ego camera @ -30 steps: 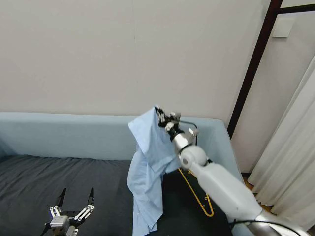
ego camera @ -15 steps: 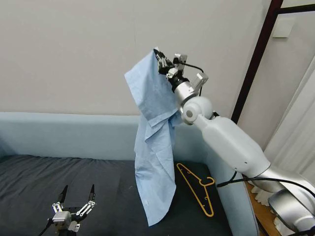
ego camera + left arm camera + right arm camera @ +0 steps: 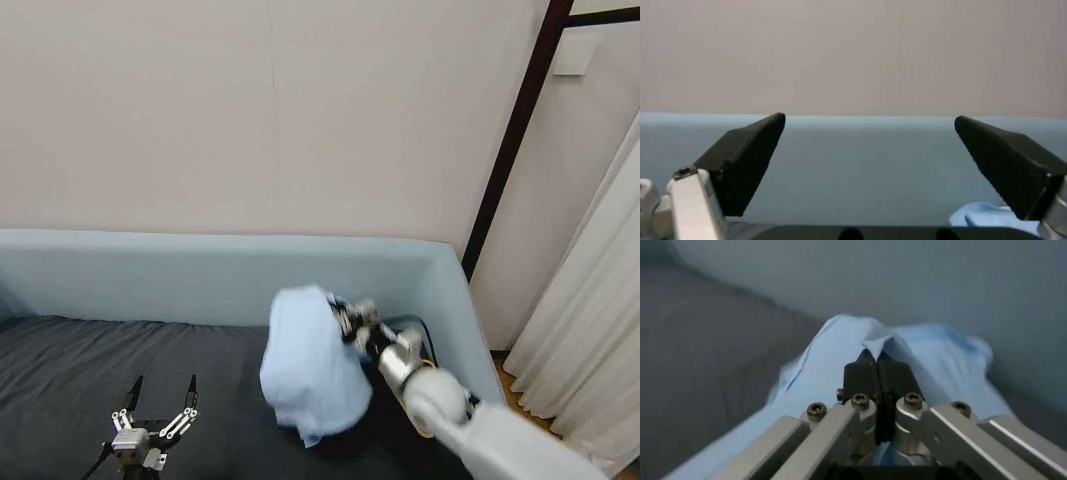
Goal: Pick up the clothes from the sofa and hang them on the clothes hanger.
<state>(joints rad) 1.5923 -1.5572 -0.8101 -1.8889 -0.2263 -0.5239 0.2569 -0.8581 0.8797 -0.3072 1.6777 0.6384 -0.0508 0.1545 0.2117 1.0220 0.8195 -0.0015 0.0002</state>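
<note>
Lowered since earlier frame: right gripper (image 3: 345, 315), from upper centre to lower centre, clenched on light blue cloth shirt (image 3: 308, 375), now bunched on dark seat of pale blue sofa (image 3: 150, 280). Left gripper (image 3: 157, 420) idle at lower left, fingers spread wide, nothing held. Pick-up step judged in hand; next, shirt to be released on seat beside hanger.

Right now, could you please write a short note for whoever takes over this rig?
Right gripper: shut on a fold of the blue shirt, held low over the sofa seat near its right end; the shirt hangs bunched below it.
Left gripper: open, empty, high over the seat on the left.
Done: shirt gripped.
Left: hanging it up.
</note>
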